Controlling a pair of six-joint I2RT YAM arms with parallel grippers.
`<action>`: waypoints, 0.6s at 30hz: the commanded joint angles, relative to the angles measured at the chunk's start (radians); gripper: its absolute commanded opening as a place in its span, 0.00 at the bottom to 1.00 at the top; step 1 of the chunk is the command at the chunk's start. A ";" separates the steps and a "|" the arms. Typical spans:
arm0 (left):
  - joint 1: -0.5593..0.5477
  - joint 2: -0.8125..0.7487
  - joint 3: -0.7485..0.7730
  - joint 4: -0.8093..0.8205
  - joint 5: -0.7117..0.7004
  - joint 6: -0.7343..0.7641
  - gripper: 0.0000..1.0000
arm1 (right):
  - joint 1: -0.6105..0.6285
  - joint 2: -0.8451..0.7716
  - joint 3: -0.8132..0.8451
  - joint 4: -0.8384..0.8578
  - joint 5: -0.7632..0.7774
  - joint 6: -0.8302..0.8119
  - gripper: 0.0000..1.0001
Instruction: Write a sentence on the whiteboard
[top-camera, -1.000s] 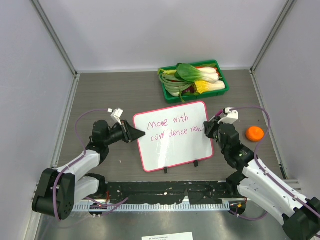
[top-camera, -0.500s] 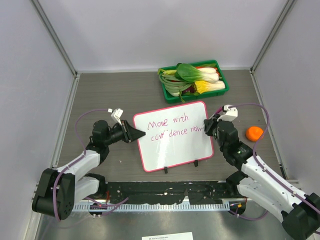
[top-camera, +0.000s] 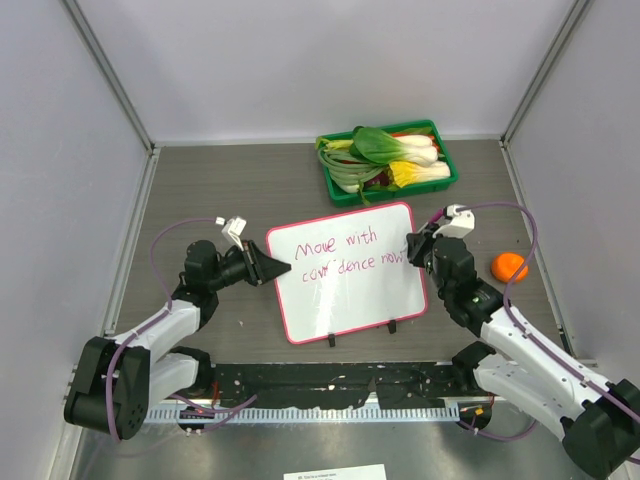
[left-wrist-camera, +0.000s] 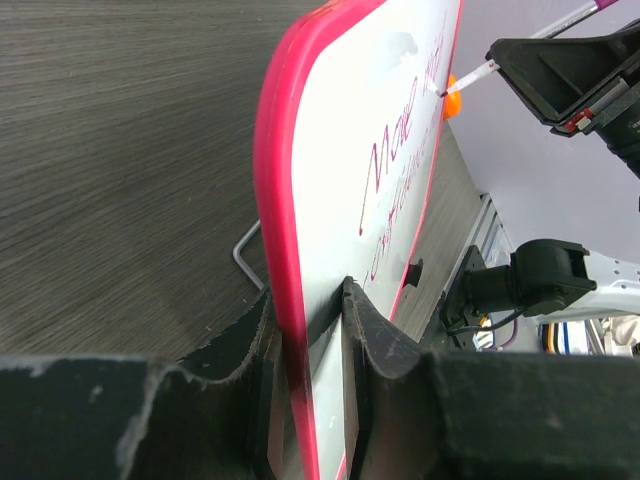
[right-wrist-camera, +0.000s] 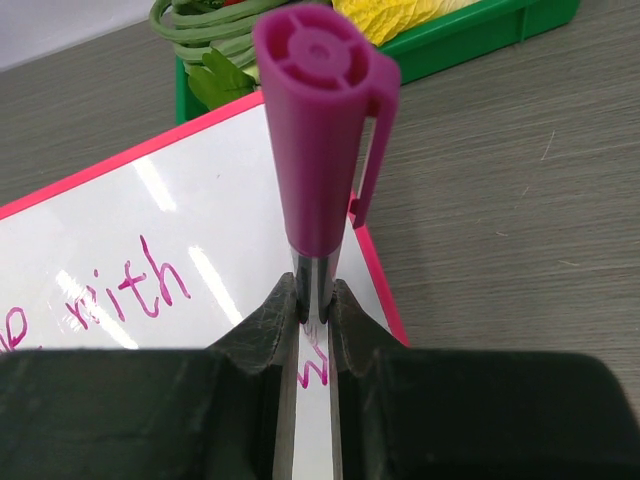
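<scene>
Where the two arms reach out over the surface (top-camera: 230, 180), the whiteboard (top-camera: 345, 300) sits near the middle, between them, with its two black feet (top-camera: 331, 341) toward the arm bases. Behind it, close by, stands a green tray (top-camera: 447, 150) of leafy vegetables. The left tool (top-camera: 280, 267) is clamped on the board's left frame edge, one finger on each face, as the left wrist view shows. The right tool (top-camera: 413, 247) is clenched on a purple marker (right-wrist-camera: 318, 150), capped end toward the wrist camera, at the board's right edge. A small orange object (top-camera: 510, 266) lies on the surface beside the right arm.

We judge the step in hand to be the writing itself, near its end: the magenta lettering (top-camera: 340, 252) reads "Move with confidence now", and the marker stands over the last word. The next move calls for closing the final stroke, then lifting the tip straight off so that wet ink is not dragged — with the left tool bracing the frame against the pen's push.

Limits of the views:
- The right tool's own fingers hide the marker tip in the right wrist view; in the left wrist view it shows at the far edge, too small to settle contact.
- From above, the right tool partly covers the last letter.
- We cannot tell exactly how steeply the board is tipped up.
</scene>
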 joint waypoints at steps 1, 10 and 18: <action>-0.003 0.006 -0.017 -0.042 -0.095 0.108 0.00 | -0.004 0.012 0.045 0.060 -0.002 -0.003 0.01; -0.001 0.009 -0.017 -0.042 -0.092 0.110 0.00 | -0.004 -0.014 0.042 0.073 -0.060 0.016 0.01; -0.003 0.006 -0.017 -0.042 -0.093 0.110 0.00 | -0.004 -0.146 0.030 0.099 -0.102 0.028 0.01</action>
